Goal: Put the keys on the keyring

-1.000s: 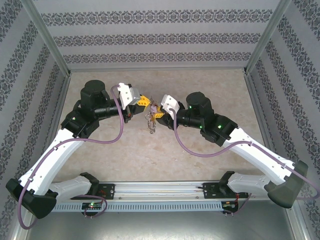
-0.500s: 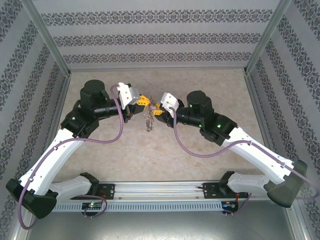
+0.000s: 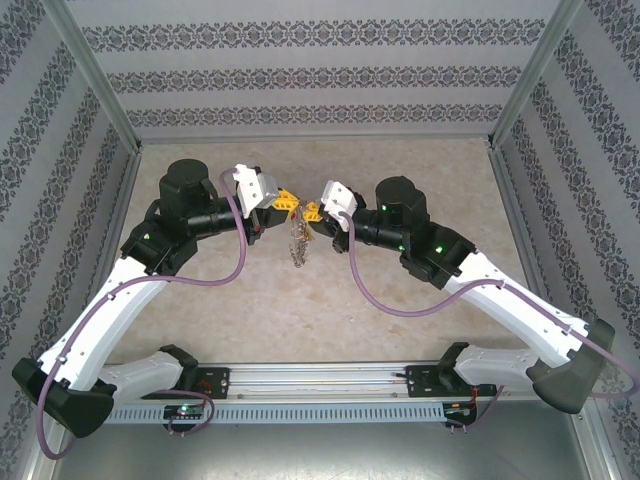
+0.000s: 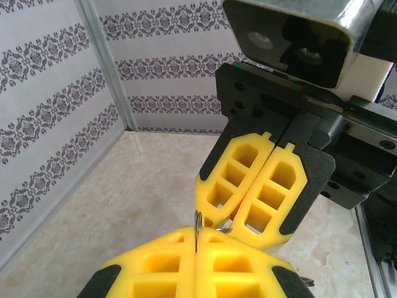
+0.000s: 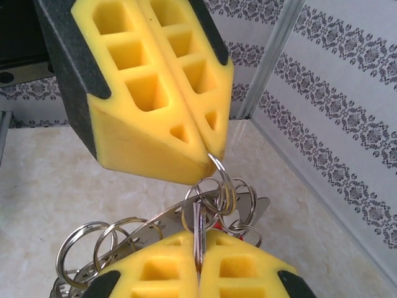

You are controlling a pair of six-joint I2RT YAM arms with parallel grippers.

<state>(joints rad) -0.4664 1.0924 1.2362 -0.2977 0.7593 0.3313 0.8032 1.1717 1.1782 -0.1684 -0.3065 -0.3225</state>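
Note:
The keyring (image 3: pixel 298 242) hangs as a bunch of silvery rings and small keys between my two grippers, above the table. My left gripper (image 3: pixel 288 201) is shut on a small split ring (image 5: pixel 222 177) at the top of the bunch; a thin metal edge (image 4: pixel 197 222) shows between its pads. My right gripper (image 5: pixel 198 248) is shut on another ring of the bunch, seen edge-on, tip to tip with the left fingers (image 5: pixel 155 93). A small red piece (image 5: pixel 239 234) sits among the rings. No lilac-headed key shows.
A flat metal strip (image 5: pixel 161 217) with several holes carries more rings (image 5: pixel 80 245) to the left of my right fingers. The beige table (image 3: pixel 400 170) is walled by patterned panels, with metal posts (image 4: pixel 105 62) at the corners.
The left gripper has stayed still, with the bunch still held between the two grippers; the right gripper moved up and a little left.

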